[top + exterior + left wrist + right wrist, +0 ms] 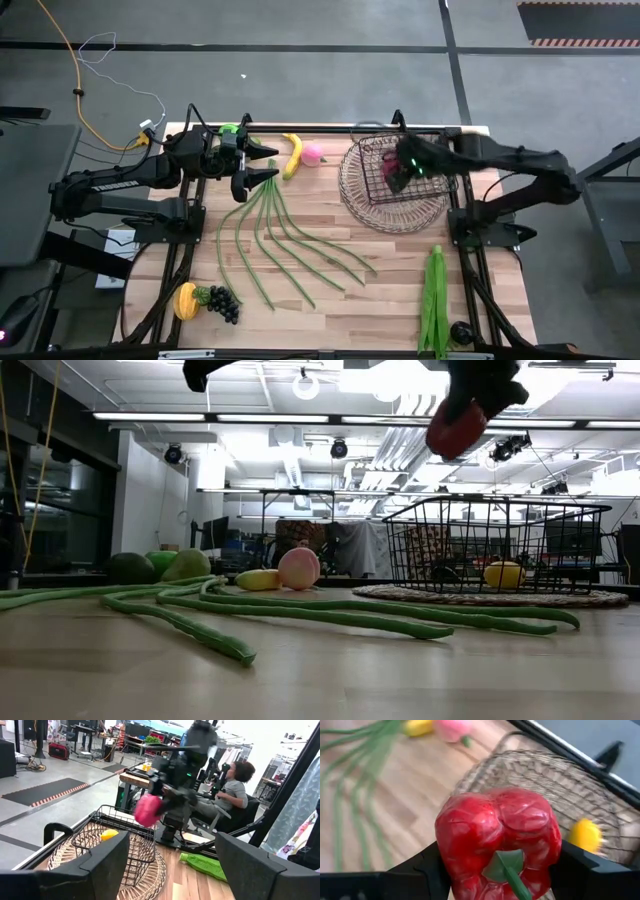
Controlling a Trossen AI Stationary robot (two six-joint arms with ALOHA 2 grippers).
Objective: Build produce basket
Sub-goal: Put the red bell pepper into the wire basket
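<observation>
My right gripper is shut on a red pepper and hangs high above the wire basket at the table's far right. A lemon lies inside the basket. My left gripper stands open and level over the bunched end of the long green beans, touching nothing. Banana and pink peach lie on the table between the two grippers. A green apple sits behind the left gripper. My right gripper pinches the red pepper by its two opposite sides between its two fingers. The fingers slant downward from the table's right side. The pepper's green stem faces back toward the wrist. The pepper is lifted clear, above the basket's rim.
Leafy greens lie at the near right. Dark grapes and a yellow fruit lie at the near left. Avocado and pear rest at the far left. A person sits beyond the table.
</observation>
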